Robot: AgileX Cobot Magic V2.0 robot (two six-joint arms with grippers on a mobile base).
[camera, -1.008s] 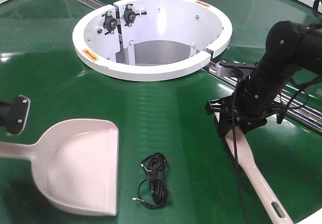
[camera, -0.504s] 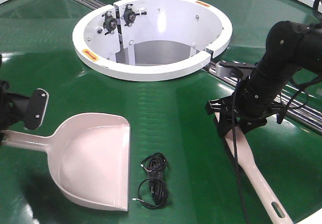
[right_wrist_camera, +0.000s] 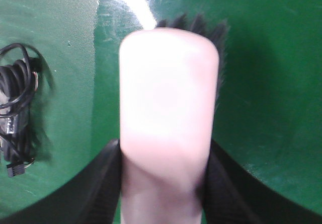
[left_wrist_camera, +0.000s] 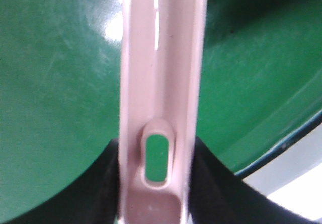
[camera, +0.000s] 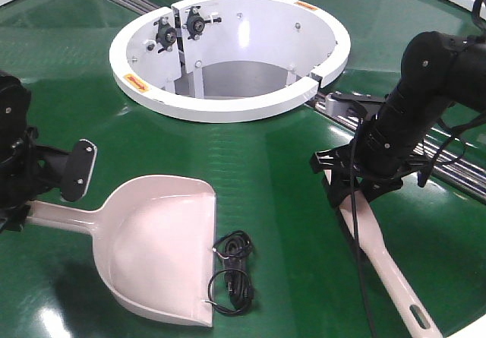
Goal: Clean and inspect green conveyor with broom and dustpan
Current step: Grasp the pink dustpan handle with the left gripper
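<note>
Both clamped: L pincer (left_wrist_camera: 156, 191) on dustpan (camera: 159, 247) handle; R pincer (camera: 357, 192) on broom (camera: 386, 268); cable (camera: 232, 271) at dustpan lip, green conveyor (camera: 258, 163).

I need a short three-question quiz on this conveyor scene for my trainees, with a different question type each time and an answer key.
1. Short answer: which gripper holds the broom?
2. True or false: the dustpan rests inside the white hub.
3. Multiple choice: what lies on the green conveyor at the dustpan's open edge? A) the broom B) a black cable coil C) a sponge

Key: 1. the right gripper; 2. false, it is out on the green conveyor; 3. B
</note>
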